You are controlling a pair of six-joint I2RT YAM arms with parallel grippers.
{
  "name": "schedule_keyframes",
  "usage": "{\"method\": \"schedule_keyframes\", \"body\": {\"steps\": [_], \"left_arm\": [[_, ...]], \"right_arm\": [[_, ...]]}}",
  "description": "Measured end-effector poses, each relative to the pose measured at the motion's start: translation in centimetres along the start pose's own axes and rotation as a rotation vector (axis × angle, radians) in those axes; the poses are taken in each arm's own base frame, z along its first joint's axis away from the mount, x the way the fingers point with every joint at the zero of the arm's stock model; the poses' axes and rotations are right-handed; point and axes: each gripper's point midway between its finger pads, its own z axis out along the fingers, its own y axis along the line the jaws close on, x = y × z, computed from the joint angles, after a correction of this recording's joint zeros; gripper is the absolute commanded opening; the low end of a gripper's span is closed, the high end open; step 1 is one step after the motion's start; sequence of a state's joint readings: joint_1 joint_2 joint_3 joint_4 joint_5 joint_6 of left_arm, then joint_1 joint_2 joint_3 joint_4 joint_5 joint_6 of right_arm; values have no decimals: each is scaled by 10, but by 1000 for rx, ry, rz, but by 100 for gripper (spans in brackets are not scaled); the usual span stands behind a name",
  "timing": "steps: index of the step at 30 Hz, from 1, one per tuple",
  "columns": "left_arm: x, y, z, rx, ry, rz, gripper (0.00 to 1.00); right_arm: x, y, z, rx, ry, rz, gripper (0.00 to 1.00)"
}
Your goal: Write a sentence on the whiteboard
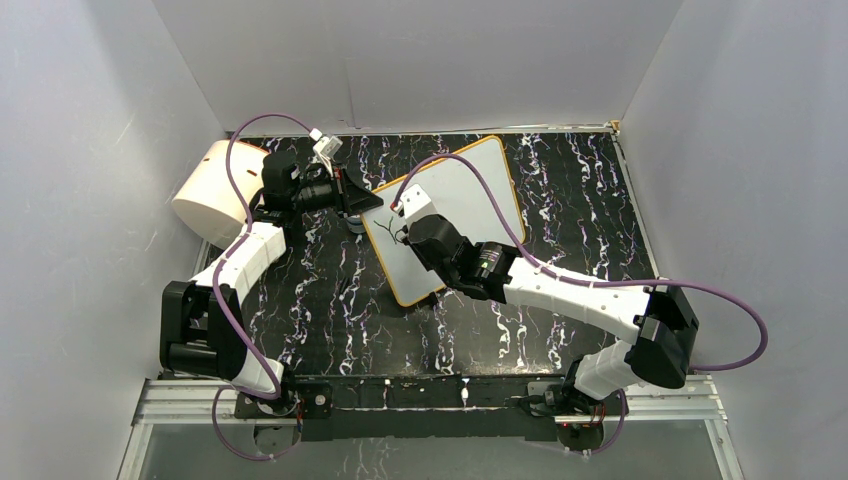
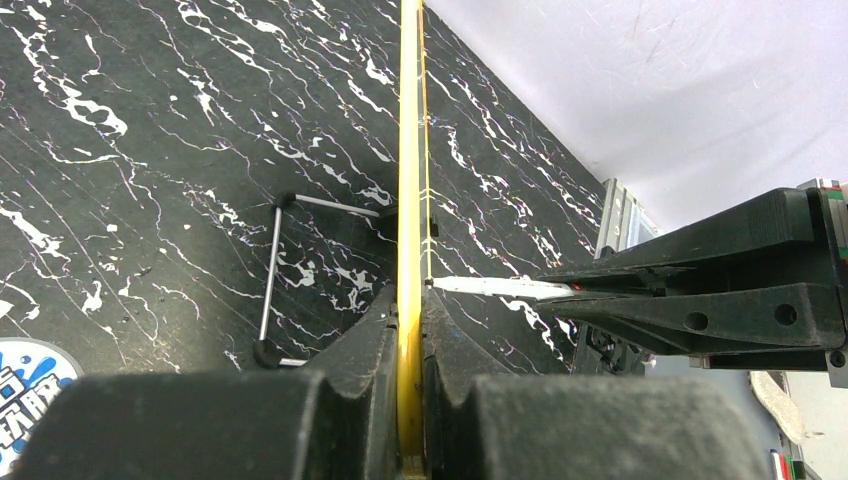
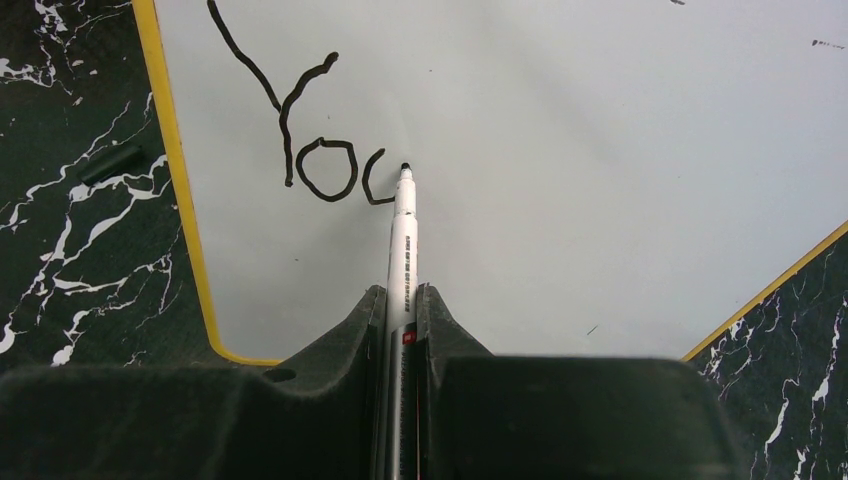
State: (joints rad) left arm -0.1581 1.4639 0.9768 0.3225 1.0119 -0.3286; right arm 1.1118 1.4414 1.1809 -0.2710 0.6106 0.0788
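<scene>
1. Your left gripper (image 1: pixel 360 207) is clenching the whiteboard (image 1: pixel 465 200) on its 9 o'clock edge in the top view. The board is sitting just 12 o'clock of the middle of the black marbled table (image 1: pixel 560 180).
2. From the left wrist you're looking at the board edge-on. Its yellow rim is running straight up to 12 o'clock, and the fingers (image 2: pixel 350 350) are pressing on it from both sides with no gap showing.
3. Your right gripper (image 3: pixel 402 300) is gripping a white marker (image 3: pixel 403 250) between its jaws, with the barrel pointing to 12 o'clock in the right wrist view.
4. The marker's black tip is touching the board face; the left wrist view is showing the same contact from the side.
5. The sentence (image 3: pixel 310 140) is sitting at 11 o'clock of the tip, close to the board's 9 o'clock rim. You're seeing a "Y", an "o" and one open curved stroke. The tip is resting just at 3 o'clock of that stroke.
6. A wire stand (image 2: pixel 275 270) is lying on the table at 9 o'clock of the board in the left wrist view, with one leg reaching the board.
7. A cream cylinder (image 1: pixel 210 190) is lying at 10 o'clock of the table by the left wall, behind your left arm and well apart from the board.
</scene>
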Motion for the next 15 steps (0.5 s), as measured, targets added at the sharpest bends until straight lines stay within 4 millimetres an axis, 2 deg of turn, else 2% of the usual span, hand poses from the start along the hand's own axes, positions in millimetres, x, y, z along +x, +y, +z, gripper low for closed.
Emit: {"method": "schedule_keyframes", "body": {"steps": [15], "left_arm": [[0, 0, 0, 0, 0, 0, 0]], "right_arm": [[6, 0, 0, -13, 22, 0, 0]]}}
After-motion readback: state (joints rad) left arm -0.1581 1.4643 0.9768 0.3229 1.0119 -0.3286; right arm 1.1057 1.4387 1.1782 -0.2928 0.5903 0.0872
